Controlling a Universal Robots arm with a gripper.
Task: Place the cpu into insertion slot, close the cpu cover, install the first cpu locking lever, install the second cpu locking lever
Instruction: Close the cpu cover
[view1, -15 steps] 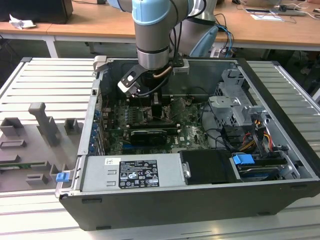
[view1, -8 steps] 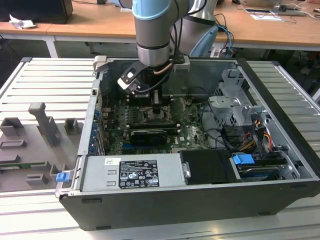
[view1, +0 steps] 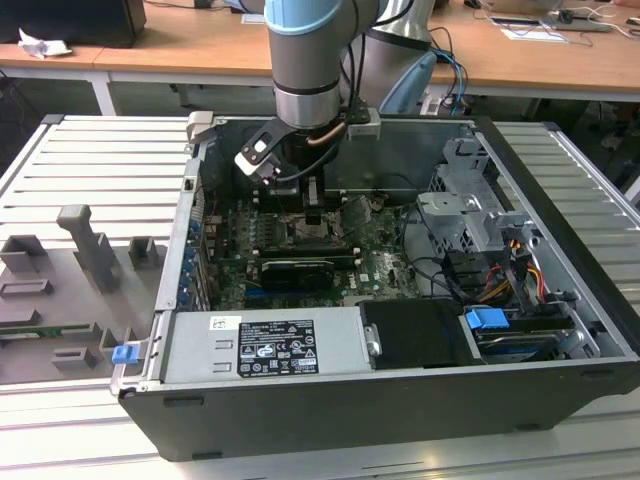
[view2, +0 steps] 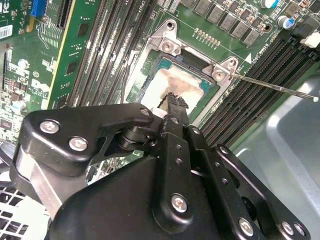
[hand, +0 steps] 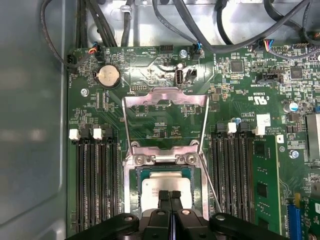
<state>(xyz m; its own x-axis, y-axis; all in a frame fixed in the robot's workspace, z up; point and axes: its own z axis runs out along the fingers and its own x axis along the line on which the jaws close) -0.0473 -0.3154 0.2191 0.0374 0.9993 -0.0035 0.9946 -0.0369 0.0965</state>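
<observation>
Your cpu (hand: 162, 186) lies flat in the slot (hand: 137, 175), so step one looks done. The end effector (hand: 171, 196) hangs over the slot on the side away from the hinge. Its fingers are pressed together and hold nothing. The cover (hand: 165, 99) is swung open beyond the slot, so you have yet to close it. A lever (hand: 211, 187) beside the slot stands free, and I judge neither lever latched. A white label (view1: 275, 345) with print sits well away from the slot.

Your open computer case (view1: 400, 420) sits on a ribbed metal table (view1: 90, 150). A wooden desk (view1: 200, 45) runs behind it, with grey fixture blocks (view1: 88, 245) alongside.
</observation>
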